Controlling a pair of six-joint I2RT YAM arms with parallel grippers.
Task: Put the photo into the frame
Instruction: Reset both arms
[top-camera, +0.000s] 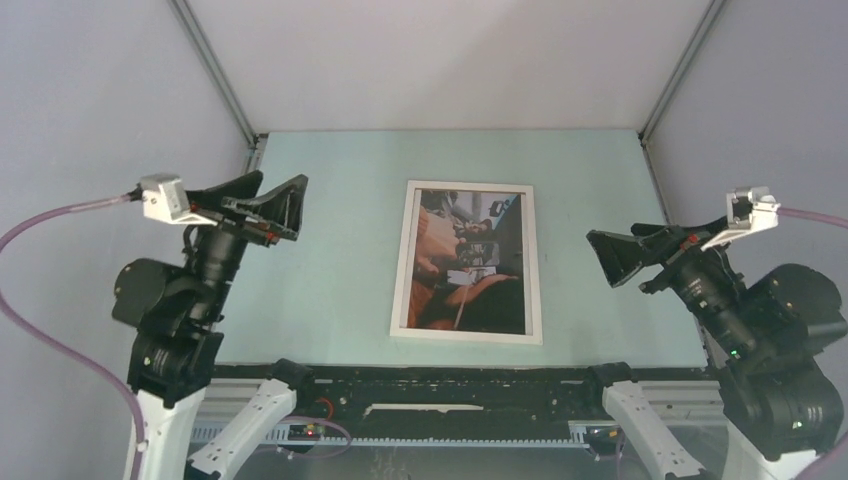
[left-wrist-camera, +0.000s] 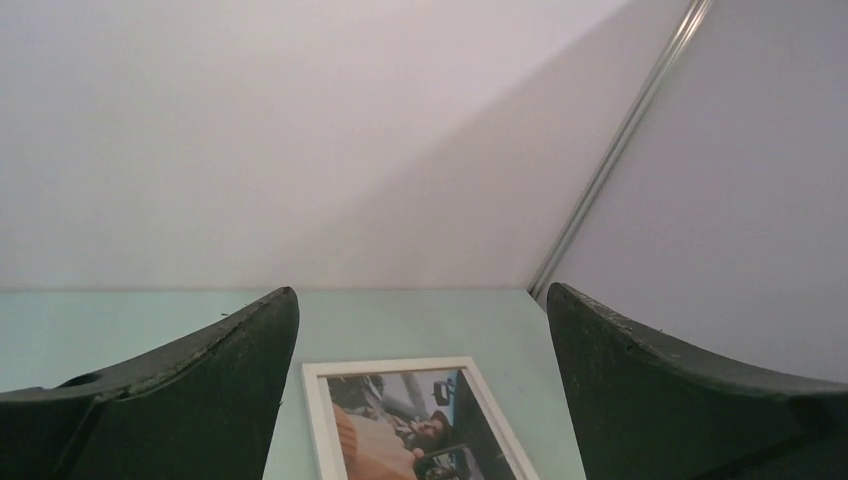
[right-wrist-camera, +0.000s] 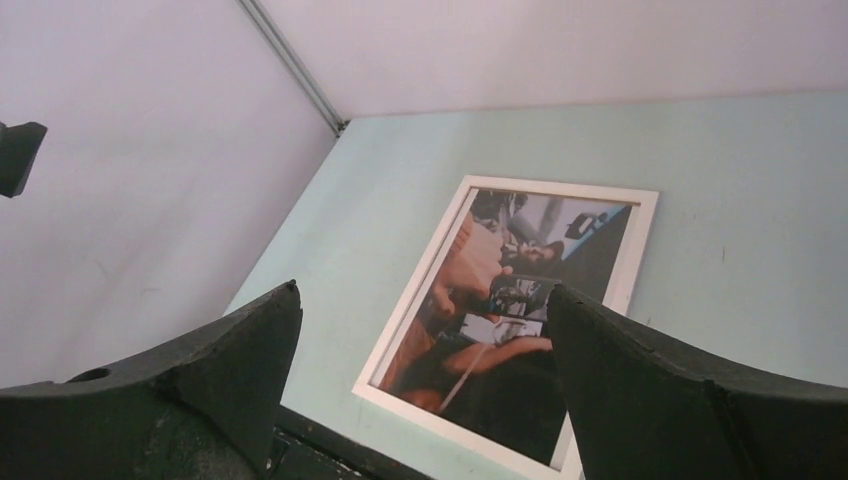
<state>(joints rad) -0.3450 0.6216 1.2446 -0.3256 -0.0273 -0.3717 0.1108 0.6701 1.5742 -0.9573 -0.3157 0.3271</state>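
The left fingers stand spread wide and hold nothing, raised at the left of the overhead view; the right fingers are the same at the right, both pairs well apart from the work.

Between them, at the picture's centre, the photo lies flat inside the frame, white border showing on all four sides, on the pale green worktop.

It looks light, stiff and thin; the glossy face would likely slip and mark, so any hold belongs on the white border. Lying flush, it offers little edge to pinch; a long side seems the best place.

Its lower edge sits near the worktop's front edge and the black rail there; bare worktop lies open left, right and above, with the walls closing in at both sides.
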